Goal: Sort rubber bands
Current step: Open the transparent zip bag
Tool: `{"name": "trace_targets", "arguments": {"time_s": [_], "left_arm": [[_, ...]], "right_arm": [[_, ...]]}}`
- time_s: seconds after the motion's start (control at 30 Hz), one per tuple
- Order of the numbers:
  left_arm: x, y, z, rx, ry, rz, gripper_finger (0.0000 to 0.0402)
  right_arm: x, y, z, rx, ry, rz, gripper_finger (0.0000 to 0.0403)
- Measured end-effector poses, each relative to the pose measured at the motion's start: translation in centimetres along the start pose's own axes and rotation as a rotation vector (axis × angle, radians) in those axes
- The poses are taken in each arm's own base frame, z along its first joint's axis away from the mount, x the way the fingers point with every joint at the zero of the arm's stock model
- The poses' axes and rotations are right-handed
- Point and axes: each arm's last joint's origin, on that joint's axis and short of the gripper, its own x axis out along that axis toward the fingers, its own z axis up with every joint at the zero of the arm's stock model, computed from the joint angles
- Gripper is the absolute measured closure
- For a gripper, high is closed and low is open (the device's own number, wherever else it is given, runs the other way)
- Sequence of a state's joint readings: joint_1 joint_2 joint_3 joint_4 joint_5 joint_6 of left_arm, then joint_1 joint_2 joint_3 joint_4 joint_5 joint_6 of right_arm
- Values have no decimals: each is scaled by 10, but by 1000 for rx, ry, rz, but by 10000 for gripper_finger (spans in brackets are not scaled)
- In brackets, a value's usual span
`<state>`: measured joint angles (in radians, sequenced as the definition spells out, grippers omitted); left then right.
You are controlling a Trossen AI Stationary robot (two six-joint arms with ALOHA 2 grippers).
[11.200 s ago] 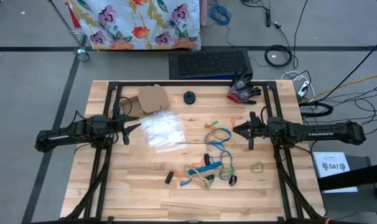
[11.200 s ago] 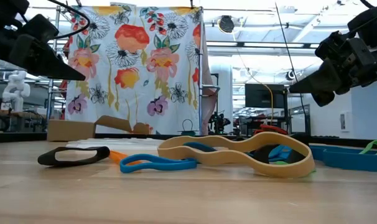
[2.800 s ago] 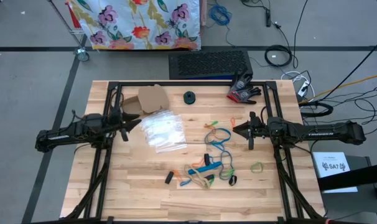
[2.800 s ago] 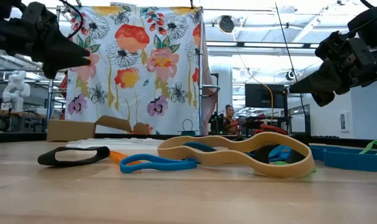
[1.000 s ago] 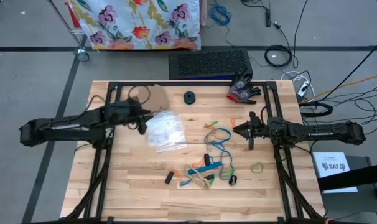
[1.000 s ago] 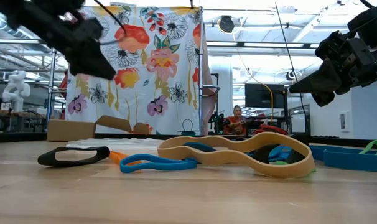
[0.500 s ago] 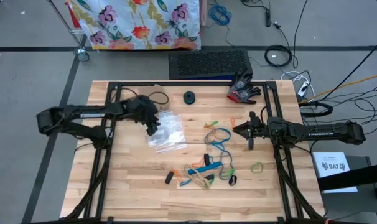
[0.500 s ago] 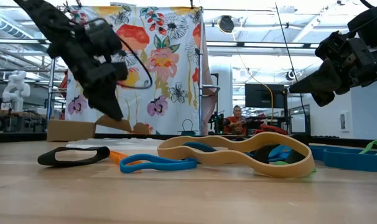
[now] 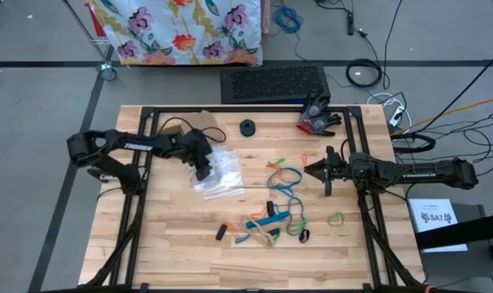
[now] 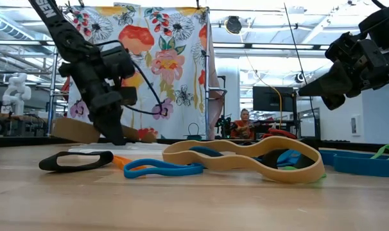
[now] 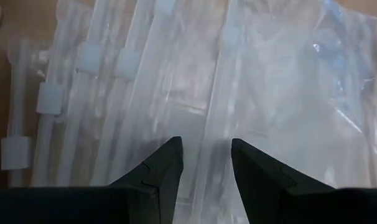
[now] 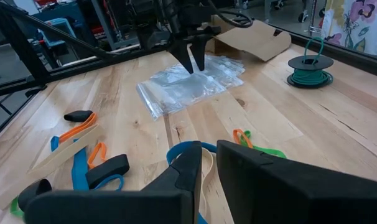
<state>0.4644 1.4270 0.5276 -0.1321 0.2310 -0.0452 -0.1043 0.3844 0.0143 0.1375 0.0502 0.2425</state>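
Now the left arm is folding back at the elbow and reaching down over the bags (image 9: 216, 171), where half a second ago it was stretched flatter with its tip just short of them. Its left gripper (image 9: 202, 169) is pointing almost straight down onto the pile's left part, fingers spread with a clear gap between them and nothing gripped; the left wrist view is showing both dark fingers (image 11: 162, 171) hanging just above the overlapping clear bags (image 11: 195, 93), whose white zip sliders are lining up along one edge. In the low view this gripper (image 10: 115, 135) is reaching down nearly to the table (image 9: 173, 244), beside the cardboard (image 10: 72, 130).

The bands (image 9: 272, 218) are lying as before, scattered over the table's middle and right, between the two grippers and nearer the front edge. A blue loop (image 9: 289, 177) is lying roughly across the table, just left of the right gripper; a black band (image 9: 221, 233) is sitting apart at the front left of the cluster; a green one (image 9: 336, 218) is lying alone at the right. Closest to the low camera, a long tan band (image 10: 246, 157) is running left to right, standing on edge in a wavy line, with a blue band (image 10: 162, 169) and a black one (image 10: 76, 160) stretched the same way.

The right gripper (image 9: 322, 171) is hovering unchanged above the table, pointing left, fingers nearly together and empty.
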Motion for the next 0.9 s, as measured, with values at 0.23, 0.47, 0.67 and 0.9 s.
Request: {"name": "trace_targets", "arguments": {"time_s": [0.23, 0.47, 0.67, 0.9], "left_arm": [[11, -2, -2, 28, 37, 58, 268], [13, -8, -3, 50, 32, 100, 378], [12, -11, 1, 9, 12, 108, 396], [-8, -26, 18, 43, 40, 149, 400]], "right_arm": [[0, 0, 0, 0, 0, 0, 360], [0, 0, 0, 0, 1, 0, 360], [0, 0, 0, 0, 0, 0, 360], [0, 0, 0, 0, 0, 0, 360]]}}
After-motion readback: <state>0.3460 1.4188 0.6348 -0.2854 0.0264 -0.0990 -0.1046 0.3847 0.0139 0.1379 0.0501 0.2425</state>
